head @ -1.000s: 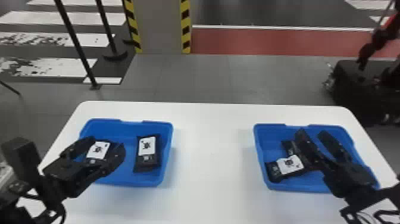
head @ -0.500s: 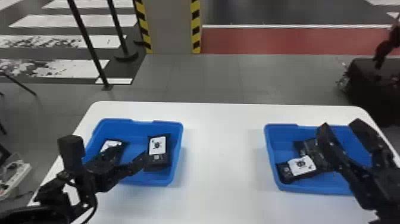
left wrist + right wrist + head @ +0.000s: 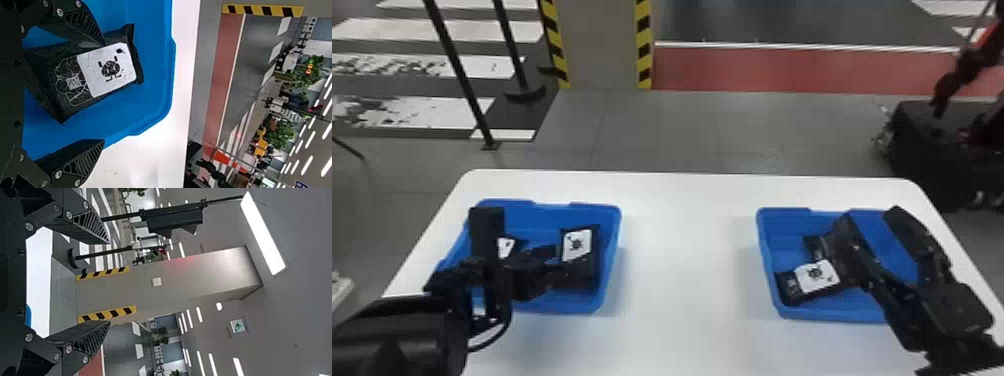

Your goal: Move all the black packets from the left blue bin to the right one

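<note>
Two fingers of the left gripper (image 3: pixel 573 256) and two of the right gripper (image 3: pixel 869 215) are spread, released. Two black packets (image 3: pixel 577 244) are seen in the left blue bin (image 3: pixel 542 220), two in the right one (image 3: pixel 782 240); both bins are supported by one white table (image 3: pixel 687 250).

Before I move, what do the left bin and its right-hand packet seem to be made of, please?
The bin looks like smooth moulded plastic, with even blue walls and rounded corners. The packet seems flexible film, plastic or perhaps foil, faintly shiny, with a flat creased end.
</note>
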Robot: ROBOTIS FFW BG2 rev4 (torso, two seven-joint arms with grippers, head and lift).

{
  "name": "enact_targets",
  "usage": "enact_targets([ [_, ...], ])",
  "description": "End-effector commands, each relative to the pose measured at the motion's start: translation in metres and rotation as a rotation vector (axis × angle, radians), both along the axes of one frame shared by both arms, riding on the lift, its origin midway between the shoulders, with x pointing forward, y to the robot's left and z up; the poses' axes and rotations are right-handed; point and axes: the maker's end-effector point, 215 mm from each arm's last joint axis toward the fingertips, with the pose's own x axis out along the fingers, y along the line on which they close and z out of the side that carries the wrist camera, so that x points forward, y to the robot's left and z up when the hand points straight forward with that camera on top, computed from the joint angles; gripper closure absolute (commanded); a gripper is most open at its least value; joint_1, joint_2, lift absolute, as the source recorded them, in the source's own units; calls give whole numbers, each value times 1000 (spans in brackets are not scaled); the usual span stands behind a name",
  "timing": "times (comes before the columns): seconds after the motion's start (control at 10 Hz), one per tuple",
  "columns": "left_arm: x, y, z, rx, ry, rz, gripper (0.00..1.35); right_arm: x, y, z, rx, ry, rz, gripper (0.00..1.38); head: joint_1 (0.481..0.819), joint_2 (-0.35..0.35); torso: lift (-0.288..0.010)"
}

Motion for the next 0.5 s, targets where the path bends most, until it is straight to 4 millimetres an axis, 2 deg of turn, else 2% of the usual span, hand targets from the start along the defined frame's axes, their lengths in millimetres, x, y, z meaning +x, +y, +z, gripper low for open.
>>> enact_targets([
  [0.0,1,0,-2,22,16,-5,190,0,0,1,7,-1,-1,329,695,11,-110],
  [0.1,2,0,-2,26,15,-6,199,-1,0,-1,12,3,0,329,695,11,-110],
  [0.4,-5,12,-18,45,89,30,203,1,1,-6,20,18,7,331,695,14,-110],
])
